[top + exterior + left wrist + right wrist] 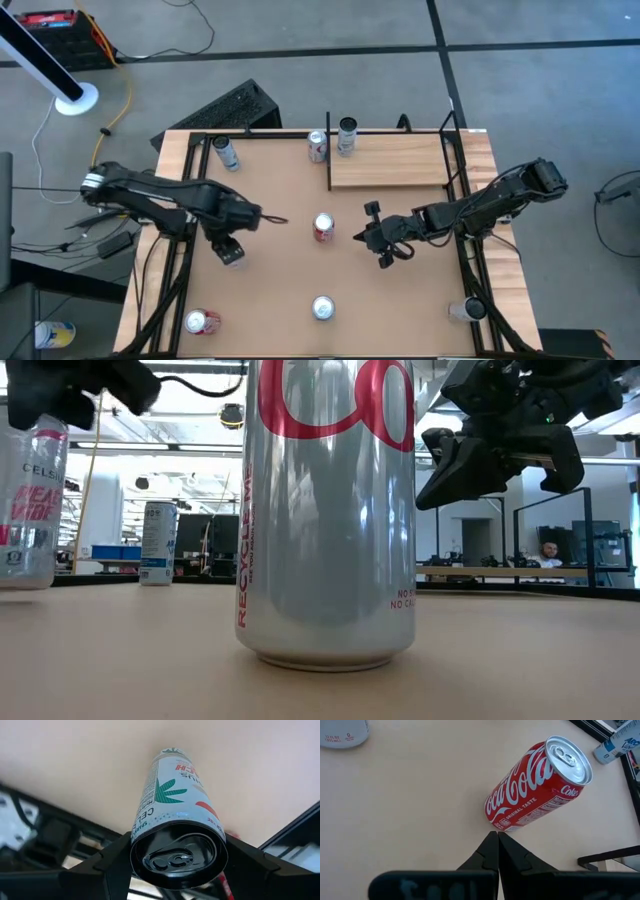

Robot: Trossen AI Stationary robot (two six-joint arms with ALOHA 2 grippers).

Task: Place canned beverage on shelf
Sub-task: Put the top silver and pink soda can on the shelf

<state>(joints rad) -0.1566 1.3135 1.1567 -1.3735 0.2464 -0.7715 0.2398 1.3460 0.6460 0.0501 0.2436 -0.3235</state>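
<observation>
The left claw (pixel 231 250) hangs over the counter's (pixel 270 290) left half, clenched on a Celsius can (pixel 175 832) (the black lid faces the wrist camera). The right claw (pixel 497 842) hovers at mid-counter, fingertips pressed together and grasping nothing, just beside an upright red Coca-Cola can (pixel 535 787). The shelf (pixel 390 160) sits at the far right corner of the counter, with two cans (pixel 332 141) standing at its left end.
</observation>
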